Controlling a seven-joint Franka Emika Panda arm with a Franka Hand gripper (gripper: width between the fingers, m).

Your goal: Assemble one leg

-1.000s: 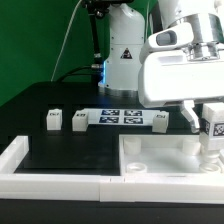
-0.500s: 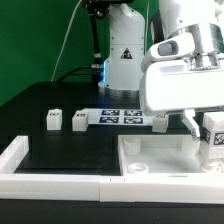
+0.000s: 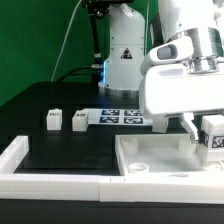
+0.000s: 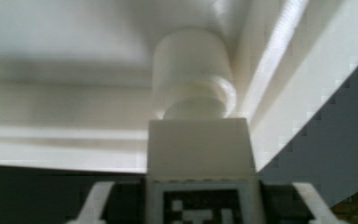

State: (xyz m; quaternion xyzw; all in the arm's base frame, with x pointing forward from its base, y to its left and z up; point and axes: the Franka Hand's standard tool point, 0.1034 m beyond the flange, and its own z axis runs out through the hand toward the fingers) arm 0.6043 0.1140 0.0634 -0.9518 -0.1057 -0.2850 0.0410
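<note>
My gripper (image 3: 211,136) is shut on a leg (image 3: 213,139), a small white block with a black-and-white marker. It holds the leg upright over the near right corner of the white square panel (image 3: 160,158) on the exterior view's right. In the wrist view the leg (image 4: 201,140) runs from between my fingers (image 4: 108,200) to a round socket post in the panel's corner (image 4: 202,60), and its tip meets the post. Two more legs (image 3: 53,120) (image 3: 79,120) stand on the black table, and a third (image 3: 160,120) is partly hidden behind my gripper.
The marker board (image 3: 118,116) lies at the back of the table between the loose legs. A white raised border (image 3: 50,180) runs along the front and left edges. The robot base (image 3: 125,50) stands behind.
My gripper with the leg has sunk slightly toward the panel's corner over the last second. The loose legs have not moved, but the panel has turned slightly.
</note>
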